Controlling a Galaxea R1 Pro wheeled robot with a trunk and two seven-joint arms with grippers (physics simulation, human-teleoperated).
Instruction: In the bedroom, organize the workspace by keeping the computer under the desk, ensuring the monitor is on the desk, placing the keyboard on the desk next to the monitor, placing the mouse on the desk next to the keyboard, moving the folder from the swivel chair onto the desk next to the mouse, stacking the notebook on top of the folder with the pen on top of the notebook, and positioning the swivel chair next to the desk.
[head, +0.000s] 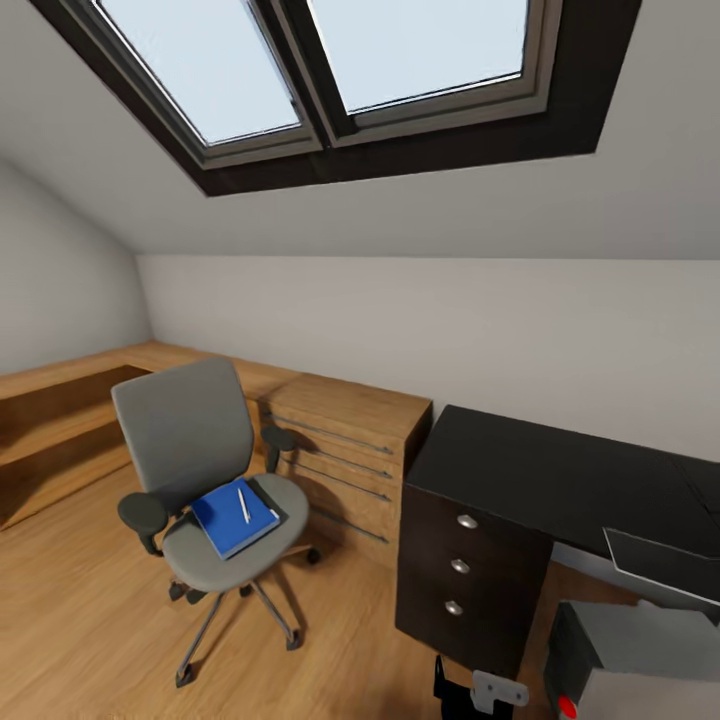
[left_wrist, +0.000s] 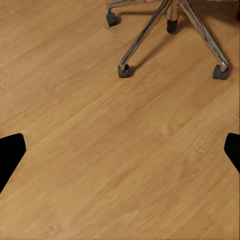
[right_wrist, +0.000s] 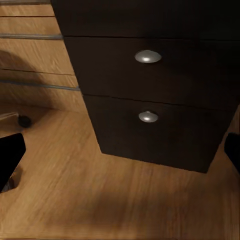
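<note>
The grey swivel chair (head: 185, 440) stands on the wood floor at the left. On its seat lies a blue notebook (head: 232, 520) with a silvery pen (head: 243, 505) on top; a dark grey edge (head: 270, 494), perhaps the folder, shows under it. At the right is the black desk (head: 560, 470) with three drawers (head: 460, 565). A grey computer case (head: 640, 650) sits low beside the drawers. A dark flat slab (head: 655, 560) juts out at the desk's front right; what it is I cannot tell. My left gripper (left_wrist: 120, 155) is open over bare floor near the chair's casters (left_wrist: 123, 71). My right gripper (right_wrist: 120, 155) is open, facing the desk drawers (right_wrist: 147, 56).
A low wooden cabinet (head: 350, 440) with metal bars fills the gap between chair and desk. Wooden shelving (head: 60, 420) runs along the left wall. A sloped ceiling with a skylight (head: 330, 60) hangs overhead. A grey bracket of an arm (head: 497, 690) shows at the bottom edge.
</note>
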